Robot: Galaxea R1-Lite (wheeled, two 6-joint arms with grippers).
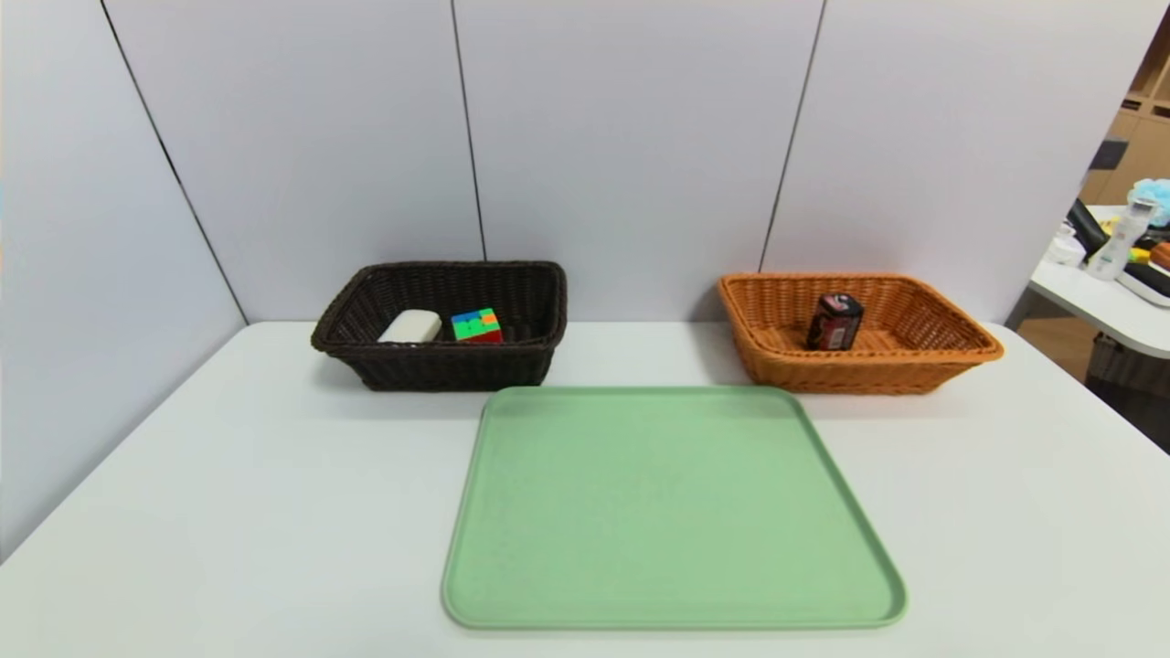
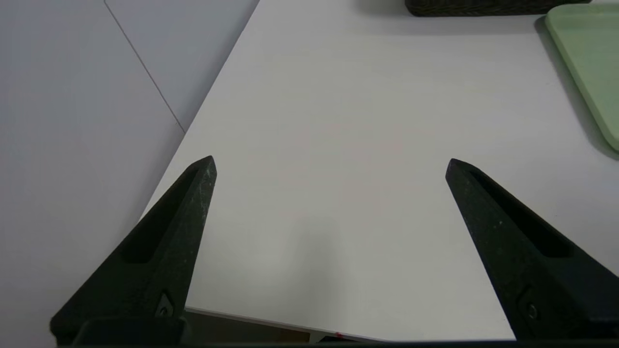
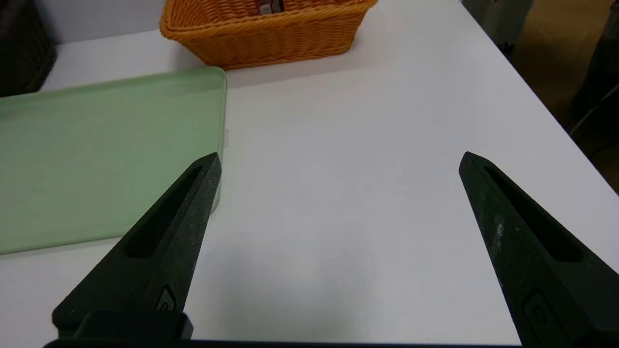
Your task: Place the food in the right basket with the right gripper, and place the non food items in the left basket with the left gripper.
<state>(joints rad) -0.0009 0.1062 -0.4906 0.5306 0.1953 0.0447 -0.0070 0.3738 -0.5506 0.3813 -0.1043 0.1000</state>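
So the black packet (image 1: 834,322) sits in the far-right orange basket (image 1: 859,375), soap (image 1: 412,327) and puzzle cube (image 1: 477,326) in the far-left dark one (image 1: 448,370). Left claw (image 2: 331,162) and right claw (image 3: 341,154) hang wide over the worktop (image 1: 274,512).

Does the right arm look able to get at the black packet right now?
Probably yes: the right gripper is open and holds nothing, and the black packet stands in the uncovered orange basket, though its rim may hamper a low approach.

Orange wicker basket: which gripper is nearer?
Right. The right gripper is over the table on the basket's side; the left gripper is over the table's far left, beyond the tray.
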